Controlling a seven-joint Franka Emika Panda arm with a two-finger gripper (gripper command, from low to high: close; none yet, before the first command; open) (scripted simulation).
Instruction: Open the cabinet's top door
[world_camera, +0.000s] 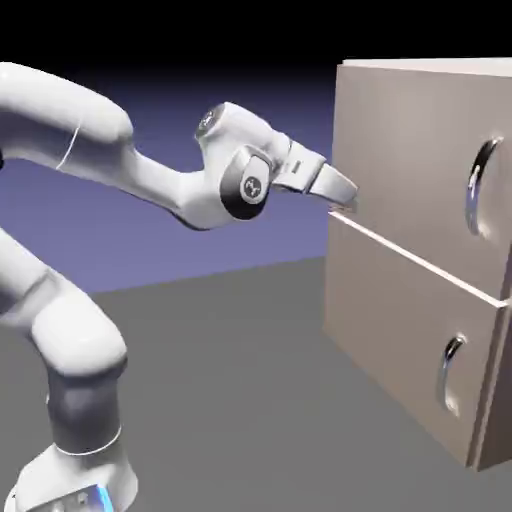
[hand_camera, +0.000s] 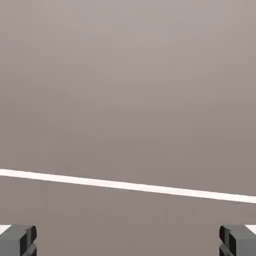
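The beige cabinet (world_camera: 400, 330) stands at the exterior view's right, with two front panels split by a pale seam (world_camera: 420, 262). The top door (world_camera: 400, 140) is the upper panel and carries a long curved silver handle (world_camera: 482, 186) near its right side. My gripper (world_camera: 348, 203) is at the cabinet's left front edge, level with the seam and far from that handle. In the hand view beige wood fills the picture and the seam (hand_camera: 128, 185) crosses it. The grey fingertips (hand_camera: 19, 240) sit at the bottom corners, wide apart, so the gripper (hand_camera: 128, 242) is open and holds nothing.
The lower panel (world_camera: 390, 340) has a shorter silver handle (world_camera: 451, 373). Grey floor (world_camera: 230, 400) stretches between the robot's base and the cabinet. The white arm (world_camera: 120, 160) arches in from the left.
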